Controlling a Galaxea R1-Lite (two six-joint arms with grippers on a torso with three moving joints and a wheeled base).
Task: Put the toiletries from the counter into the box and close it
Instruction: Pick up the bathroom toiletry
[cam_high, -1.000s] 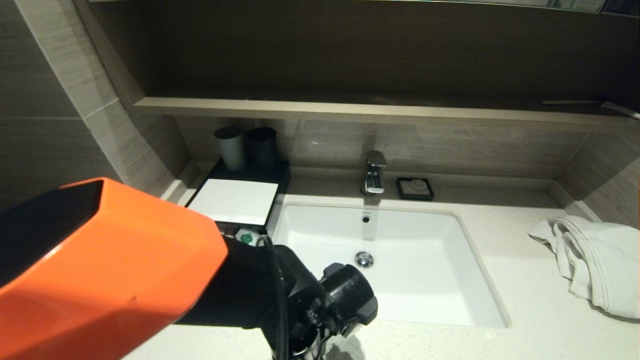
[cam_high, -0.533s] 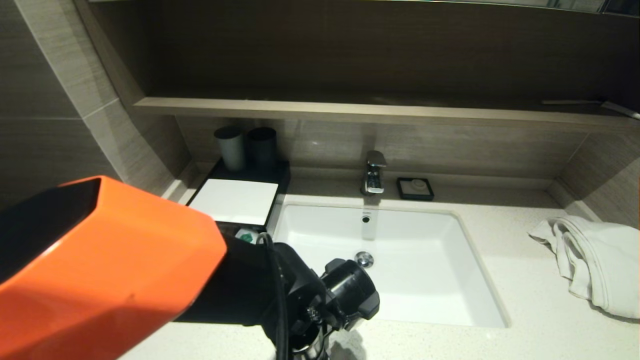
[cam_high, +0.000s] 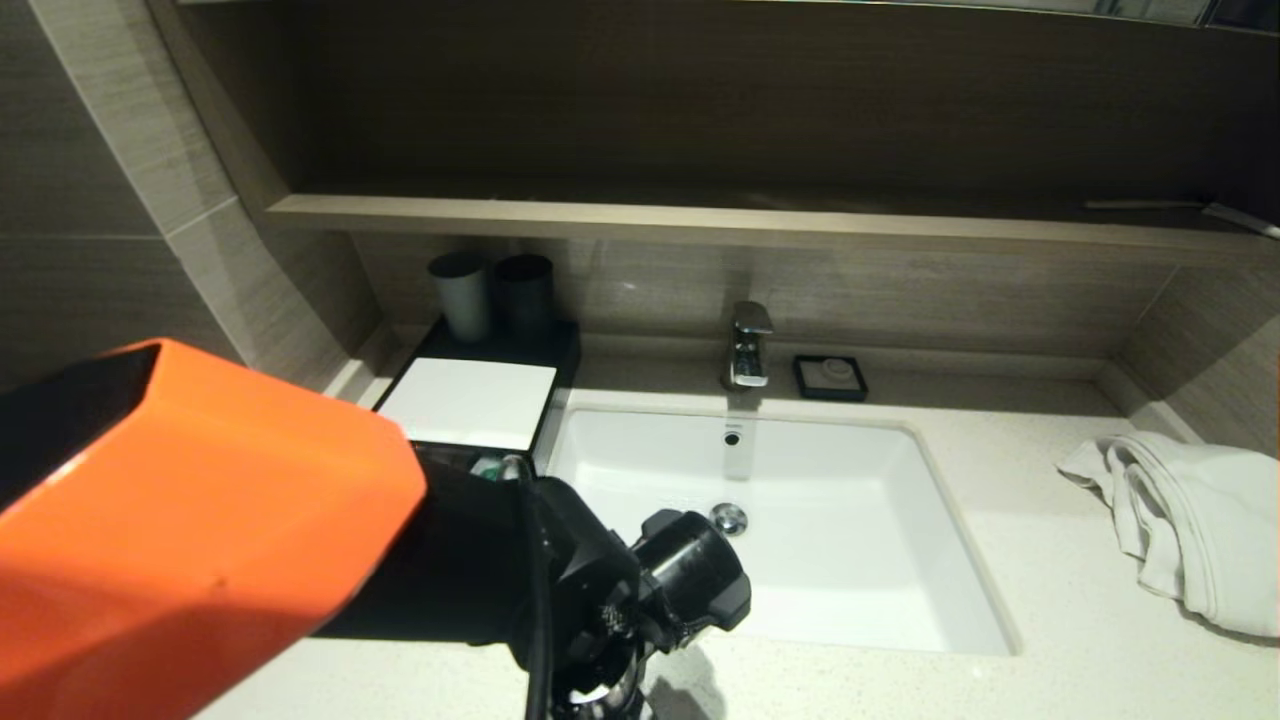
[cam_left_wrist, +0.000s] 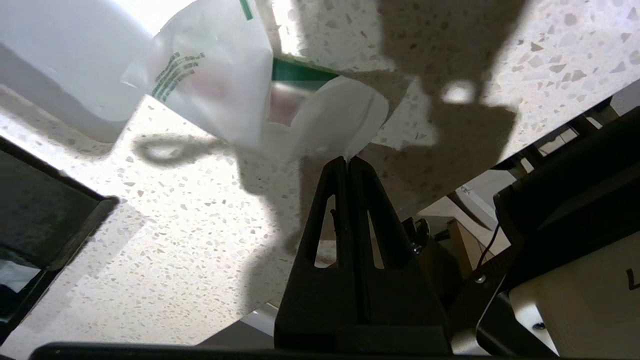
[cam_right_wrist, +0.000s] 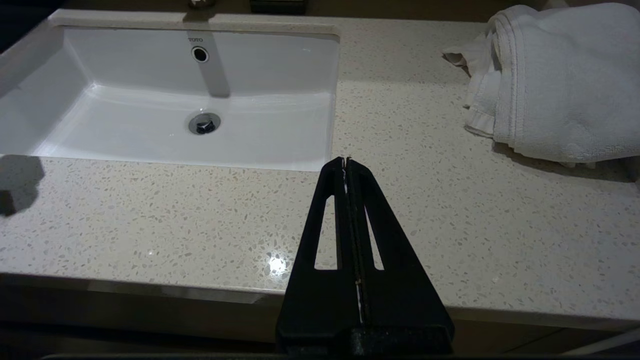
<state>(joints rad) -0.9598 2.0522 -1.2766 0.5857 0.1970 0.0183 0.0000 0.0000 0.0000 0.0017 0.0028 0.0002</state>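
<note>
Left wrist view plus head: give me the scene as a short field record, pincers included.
left pincer: shut on the edge of a packet, above the counter
packet: translucent white wrapper with a green mark, hanging from the pincer tips
second packet: same wrapper, overlapping the first; whether gripped cannot be told
counter: speckled stone, sunken sink
box: white top panel, drawer pulled out toward the arm, contents mostly hidden
right pincer: shut, empty, parked over the counter's front edge
towel: heaped on the counter right of the sink
</note>
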